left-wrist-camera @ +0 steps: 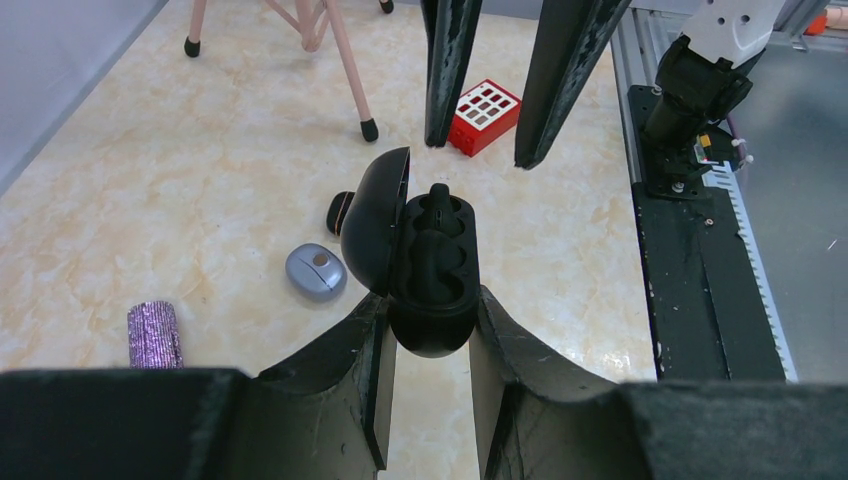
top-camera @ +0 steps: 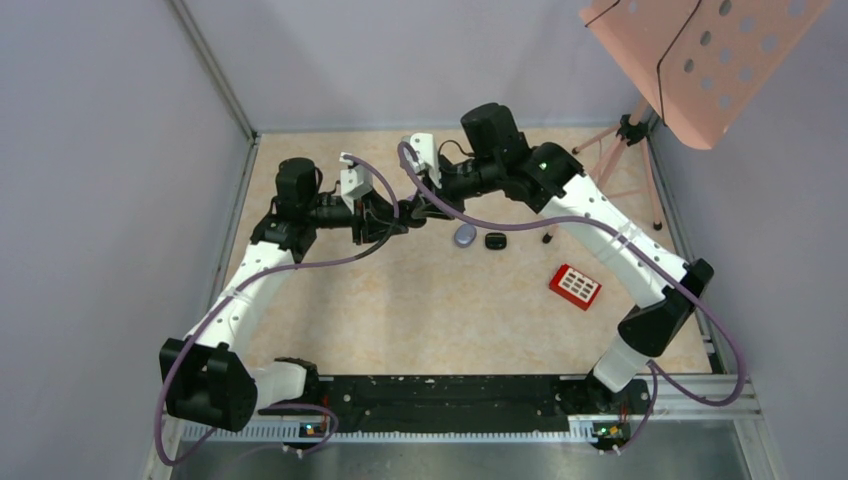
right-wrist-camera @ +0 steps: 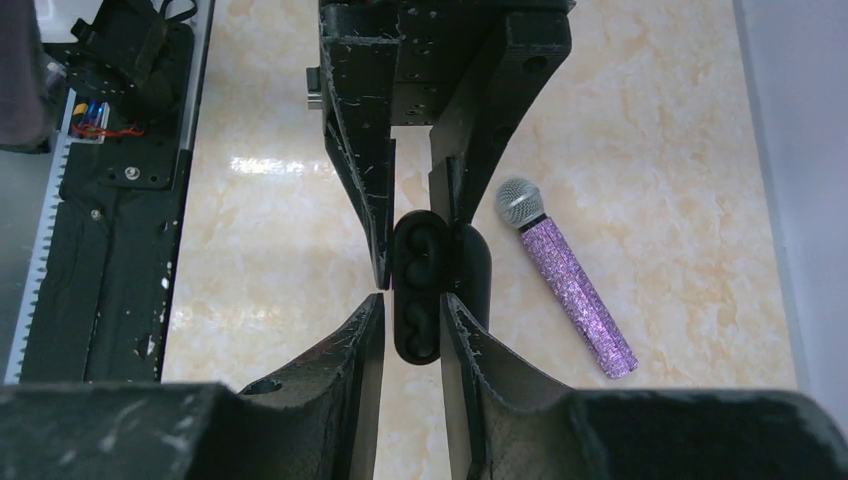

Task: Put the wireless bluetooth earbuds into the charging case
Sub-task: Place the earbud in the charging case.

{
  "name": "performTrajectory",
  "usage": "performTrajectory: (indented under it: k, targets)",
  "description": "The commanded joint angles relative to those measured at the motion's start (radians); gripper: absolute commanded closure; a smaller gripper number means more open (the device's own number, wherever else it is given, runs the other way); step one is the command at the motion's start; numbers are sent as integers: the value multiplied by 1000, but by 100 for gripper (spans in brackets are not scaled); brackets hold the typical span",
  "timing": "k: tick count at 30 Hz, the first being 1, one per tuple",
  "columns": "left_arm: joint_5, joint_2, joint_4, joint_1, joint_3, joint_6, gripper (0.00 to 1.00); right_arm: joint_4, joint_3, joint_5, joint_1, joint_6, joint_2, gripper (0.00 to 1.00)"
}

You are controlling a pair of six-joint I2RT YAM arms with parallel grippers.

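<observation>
L gripper [left-wrist-camera: 428, 300] grips the open case [left-wrist-camera: 435, 270]; R gripper [left-wrist-camera: 482, 150] is part open, empty. One bud [left-wrist-camera: 438, 200] sits high; a bump may pop it out.

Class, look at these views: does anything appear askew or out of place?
In the open black charging case held by the left fingers, a black earbud juts above the far socket's rim, apparently not fully seated.

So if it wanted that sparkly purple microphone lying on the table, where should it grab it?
Probably the middle of the handle, coming straight down from above with the jaws turned across it. The microphone lies flat on the table, so only its long sides are free; the handle is straight and slim, whereas the rounded mesh head would likely slip.
</observation>
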Motion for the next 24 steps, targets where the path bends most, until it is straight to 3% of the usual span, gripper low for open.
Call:
performTrajectory:
  k: [1,17,21,24]
  targets:
    - [35,-30,21,-3,30,3,100,40,46,-27,10,17,29,74]
    - [46,-38,20,-6,32,1,100,82,63,-76,11,62,83,74]
    - [45,-38,21,-6,36,-3,100,85,57,-82,13,72,91,80]
    - [41,-38,20,-6,35,-5,100,85,48,-79,12,71,95,91]
